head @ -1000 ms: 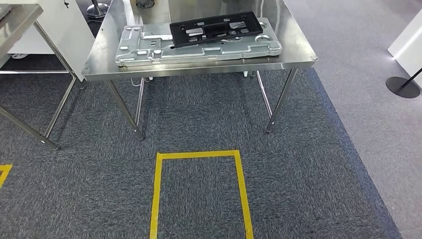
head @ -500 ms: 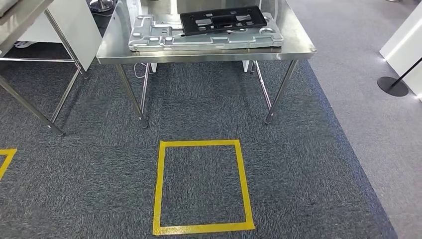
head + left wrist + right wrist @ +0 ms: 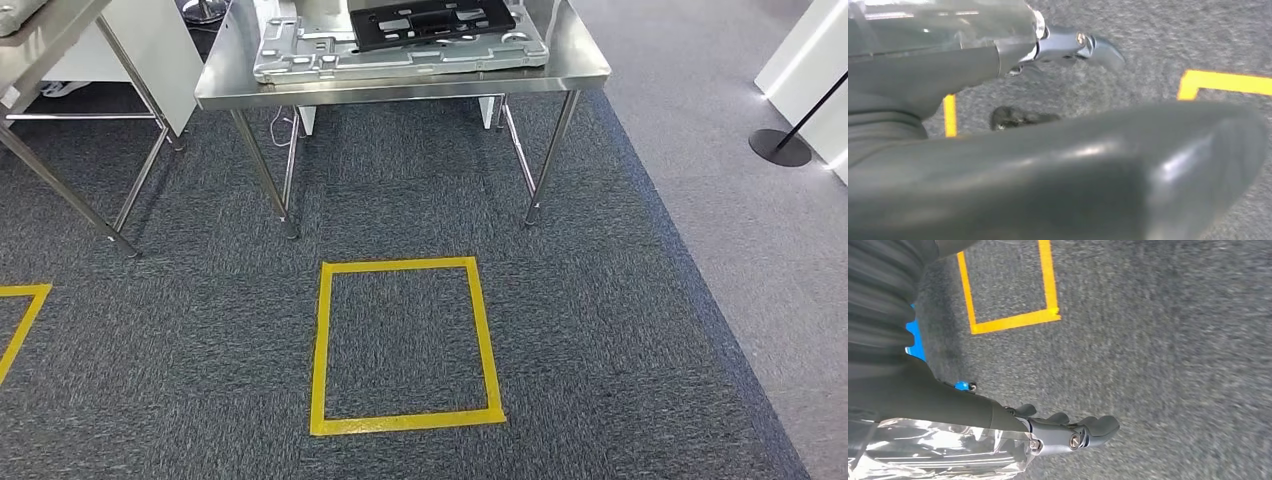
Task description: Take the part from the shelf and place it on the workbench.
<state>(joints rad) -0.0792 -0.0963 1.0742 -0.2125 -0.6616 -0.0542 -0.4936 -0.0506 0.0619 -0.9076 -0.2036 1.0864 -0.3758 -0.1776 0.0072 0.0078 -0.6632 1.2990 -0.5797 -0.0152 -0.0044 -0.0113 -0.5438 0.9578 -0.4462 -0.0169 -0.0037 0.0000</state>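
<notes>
flat black perforated part (image 3: 430, 20) atop ribbed silver plate (image 3: 400, 50), steel workbench (image 3: 400, 85).

A yellow tape square (image 3: 405, 346) is marked on the dark grey carpet (image 3: 600, 330) at the centre of the head view. Part of a second yellow tape outline (image 3: 18, 318) shows at about 9 o'clock, cut off by the edge. At 10 o'clock stand the steel legs of another table (image 3: 70, 190), with a white panel (image 3: 160, 50) behind it. Toward 2 o'clock the carpet gives way to lighter grey flooring (image 3: 700, 90), where a black round stanchion base (image 3: 779, 147) stands beside what may be a white wall or cabinet (image 3: 815, 70).
</notes>
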